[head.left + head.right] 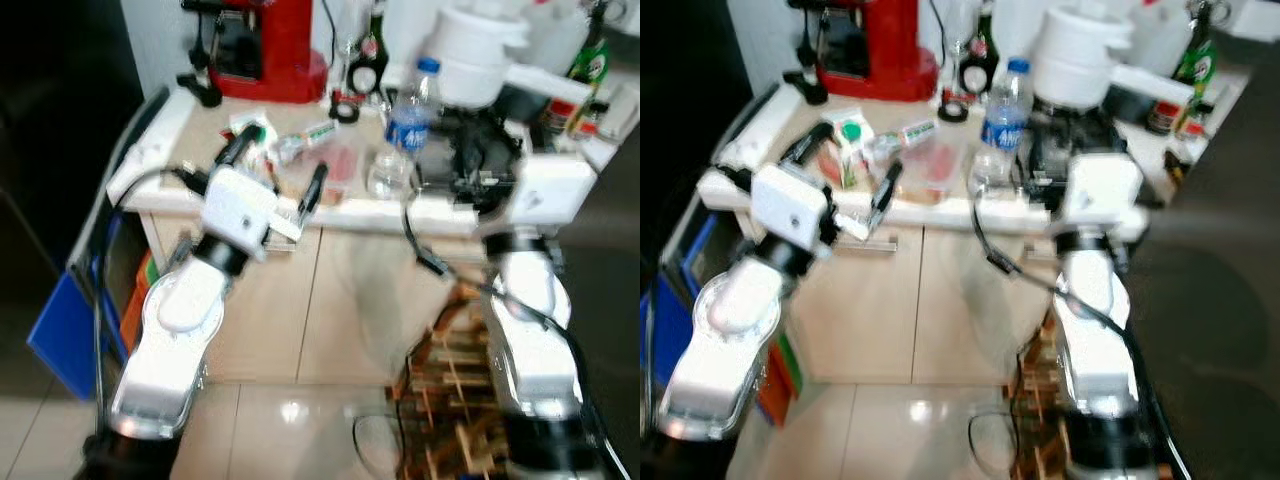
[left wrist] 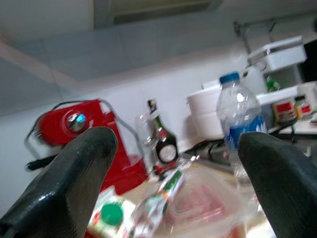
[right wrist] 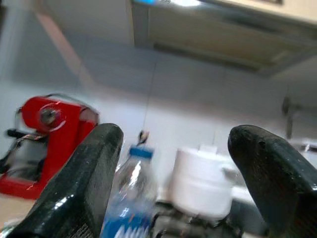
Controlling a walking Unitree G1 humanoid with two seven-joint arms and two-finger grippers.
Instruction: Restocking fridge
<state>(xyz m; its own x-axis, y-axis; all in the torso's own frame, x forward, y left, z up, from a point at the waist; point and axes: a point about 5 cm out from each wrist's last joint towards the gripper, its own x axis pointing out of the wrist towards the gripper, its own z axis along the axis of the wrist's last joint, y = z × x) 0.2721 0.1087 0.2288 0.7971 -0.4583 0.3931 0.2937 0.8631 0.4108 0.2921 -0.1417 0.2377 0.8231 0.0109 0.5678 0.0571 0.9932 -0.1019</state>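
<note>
Facing: a cluttered worktop (image 1: 420, 212) above pale cabinet doors, both arms raised at its front edge.
Left gripper (image 1: 275, 170): fingers spread wide apart, holding nothing, reaching over the front edge near the left corner; one finger (image 2: 74, 178) and the other frame the goods in the left wrist view.
Right gripper (image 3: 173, 183): fingers parted wide in the right wrist view, empty; in the head views the tips are lost in dark blur ahead of the white wrist block near the front edge.
Water bottle (image 1: 409, 112): upright, long axis vertical, blue cap on top, blue label, mid-worktop between the two grippers.
Small carton (image 1: 847, 146): green round cap, near the front edge by the left gripper; its tilt is hard to judge.
Wrapped tube (image 2: 157, 200): green and red print, lying flat, long axis running roughly side to side across the worktop.
Clear tray (image 1: 338, 165): reddish contents, too blurred to name.
Red coffee machine (image 1: 265, 45): back left corner, top cut off.
White pot (image 1: 478, 55): behind the bottle, handle pointing right.
Dark bottles (image 1: 588, 55): back right, labels unreadable.
Blur: both head views are soft.
</note>
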